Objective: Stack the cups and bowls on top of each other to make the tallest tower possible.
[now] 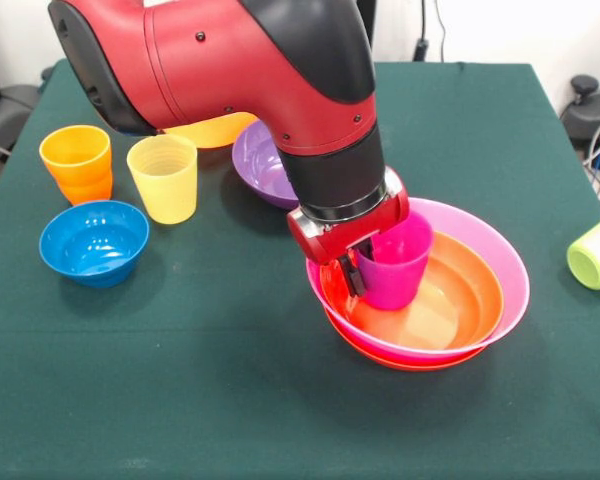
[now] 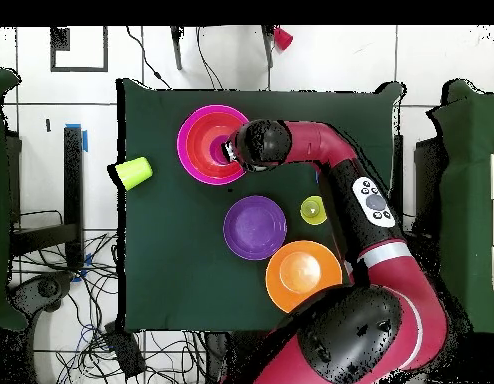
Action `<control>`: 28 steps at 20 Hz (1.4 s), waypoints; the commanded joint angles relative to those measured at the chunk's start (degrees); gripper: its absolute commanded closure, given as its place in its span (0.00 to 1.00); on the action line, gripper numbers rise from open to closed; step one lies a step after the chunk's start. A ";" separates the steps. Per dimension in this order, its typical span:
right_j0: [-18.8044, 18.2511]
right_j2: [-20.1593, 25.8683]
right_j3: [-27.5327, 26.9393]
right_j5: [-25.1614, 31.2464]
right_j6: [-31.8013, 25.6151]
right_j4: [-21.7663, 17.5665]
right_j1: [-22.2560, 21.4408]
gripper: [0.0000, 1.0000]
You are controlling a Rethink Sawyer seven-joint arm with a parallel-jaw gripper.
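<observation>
My gripper (image 1: 368, 272) reaches down into the tower and is shut on the near wall of the magenta cup (image 1: 398, 268). One dark finger (image 1: 356, 276) shows outside the cup; the other is hidden inside it. The cup stands upright in a red-orange bowl (image 1: 465, 290), which is nested in the pink bowl (image 1: 500, 255) on another red-orange bowl (image 1: 400, 360). In the overhead view the gripper (image 2: 232, 150) is over the pink bowl (image 2: 196, 160). The orange cup (image 1: 77, 160), yellow cup (image 1: 163, 177), blue bowl (image 1: 93, 240) and purple bowl (image 1: 255, 165) stand apart on the table.
A yellow-orange bowl (image 1: 215, 130) sits behind my arm, also in the overhead view (image 2: 304, 270). A lime green cup (image 1: 598, 250) lies on its side near the table's edge. The green table (image 1: 180, 400) is bare at the front.
</observation>
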 commanded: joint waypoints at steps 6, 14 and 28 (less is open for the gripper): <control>1.81 -0.19 2.27 0.93 -8.24 -2.64 -1.26 1.00; 2.80 -0.30 3.68 -0.91 -6.81 -3.33 -1.94 1.00; 4.26 -1.24 2.73 -2.20 -4.77 -3.59 -1.33 1.00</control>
